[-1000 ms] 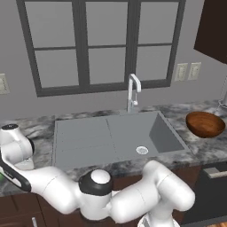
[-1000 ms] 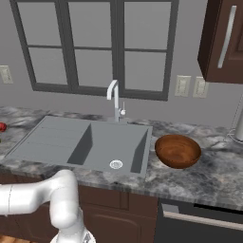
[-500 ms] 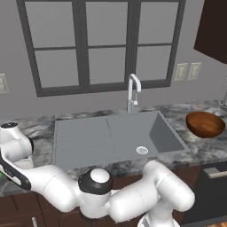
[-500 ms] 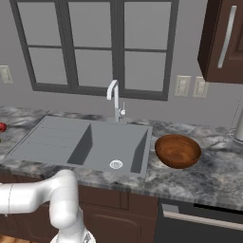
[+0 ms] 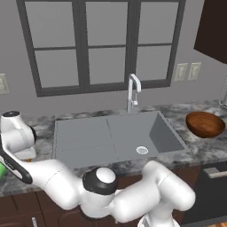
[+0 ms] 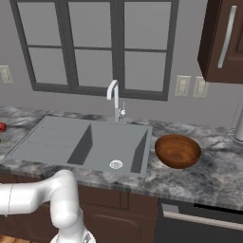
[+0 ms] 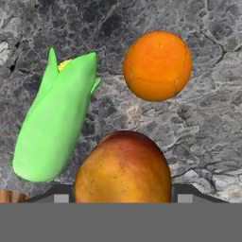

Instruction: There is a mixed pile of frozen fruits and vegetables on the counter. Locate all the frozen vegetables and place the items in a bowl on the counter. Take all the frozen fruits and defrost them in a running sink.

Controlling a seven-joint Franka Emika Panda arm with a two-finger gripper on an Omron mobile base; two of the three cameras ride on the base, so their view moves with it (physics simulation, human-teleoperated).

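In the hand view a red-and-yellow mango (image 7: 124, 166) sits right between my fingertips (image 7: 61, 196), which press against its two sides; my gripper (image 7: 122, 197) is shut on it. Beyond it on the grey marble counter (image 7: 198, 132) lie an orange (image 7: 158, 65) and a green-husked corn cob (image 7: 56, 120). In the left base view my hand (image 5: 17, 133) hangs over the counter left of the sink (image 5: 80, 133), with a sliver of the corn (image 5: 1, 170) at the edge. The wooden bowl (image 5: 205, 124) stands right of the sink.
The faucet (image 5: 132, 91) rises behind the sink basin (image 6: 109, 142), with no water visible. The bowl (image 6: 177, 151) is empty. A red item (image 6: 2, 127) peeks in at the left edge of the right base view. A window wall backs the counter.
My hand at the left of the counter has risen a little over the last second. The sink, faucet and bowl have stayed put.
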